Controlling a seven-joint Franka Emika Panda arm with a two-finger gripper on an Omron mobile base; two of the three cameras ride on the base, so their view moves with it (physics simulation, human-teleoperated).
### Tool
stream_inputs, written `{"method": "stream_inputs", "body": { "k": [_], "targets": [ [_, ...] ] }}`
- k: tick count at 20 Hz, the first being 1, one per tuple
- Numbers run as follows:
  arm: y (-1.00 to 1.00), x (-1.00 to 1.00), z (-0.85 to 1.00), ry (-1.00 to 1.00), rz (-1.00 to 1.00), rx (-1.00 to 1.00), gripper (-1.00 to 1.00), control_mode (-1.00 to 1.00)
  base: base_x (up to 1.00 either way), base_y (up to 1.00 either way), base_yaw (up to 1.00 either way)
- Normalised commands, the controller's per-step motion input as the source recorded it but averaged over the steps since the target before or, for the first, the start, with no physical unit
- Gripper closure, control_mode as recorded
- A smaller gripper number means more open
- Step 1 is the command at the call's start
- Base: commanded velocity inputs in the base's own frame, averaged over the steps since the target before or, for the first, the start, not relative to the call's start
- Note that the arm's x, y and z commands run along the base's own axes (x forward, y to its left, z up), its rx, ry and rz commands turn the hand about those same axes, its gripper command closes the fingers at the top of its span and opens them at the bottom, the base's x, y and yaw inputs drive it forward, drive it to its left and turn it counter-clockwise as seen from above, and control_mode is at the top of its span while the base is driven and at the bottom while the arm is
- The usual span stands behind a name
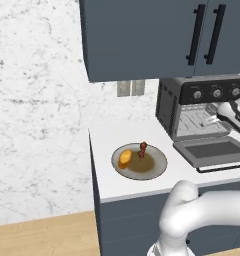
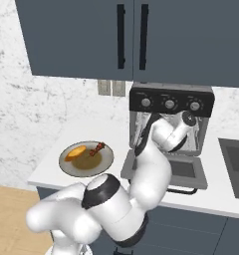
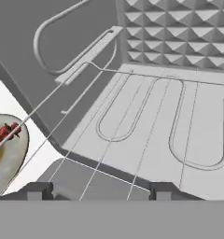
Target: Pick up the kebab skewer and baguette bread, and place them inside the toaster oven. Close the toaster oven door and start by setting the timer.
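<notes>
My jaws stand apart with nothing between them: in the hand view the gripper point(image 3: 99, 191) shows two dark fingertips point(image 3: 37, 190) set wide, with bare oven floor beyond. I am looking down into the toaster oven point(image 1: 199, 107), where the thin wire rack point(image 3: 146, 116) crosses in front of looping heating elements and a studded back wall. From the left base camera I see the hand at the mouth of the oven cavity, on the right edge of the frame. From the right base camera the arm bends up in front of the oven and hides most of the opening.

The toaster oven door point(image 1: 210, 150) is dropped fully open, lying flat toward the counter edge with its bar handle at the front. Three round knobs point(image 2: 169, 104) sit on the panel above the cavity.

The grey plate point(image 1: 139, 161) rests on the white counter point(image 1: 107, 145) to the left of the oven, near but apart from it. The baguette bread point(image 1: 125, 158) lies on the plate's left side, and the kebab skewer point(image 1: 142, 148) lies just beside it toward the back rim. The skewer's red chunks also appear at the left edge of my hand view. Dark wall cabinets point(image 2: 131, 37) hang above.
</notes>
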Motion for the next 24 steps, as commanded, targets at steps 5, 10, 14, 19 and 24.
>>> {"method": "stream_inputs", "body": {
  "k": [5,10,14,19,24],
  "targets": [
    [0.00,-0.92,-0.84,0.41,-0.02,-0.20,-1.00,-1.00,0.00,0.00,0.00],
    [-0.08,-0.90,0.03,0.29,0.00,-0.08,-1.00,-1.00,0.00,0.00,0.00],
    [0.01,-0.68,0.95,0.00,0.00,0.00,-1.00,-1.00,0.00,0.00,0.00],
    [0.18,-0.33,0.50,-0.09,0.00,0.00,-1.00,-1.00,0.00,0.00,0.00],
    [0.06,-0.26,0.11,-0.04,0.00,0.01,-1.00,-1.00,0.00,0.00,0.00]
  ]
}}
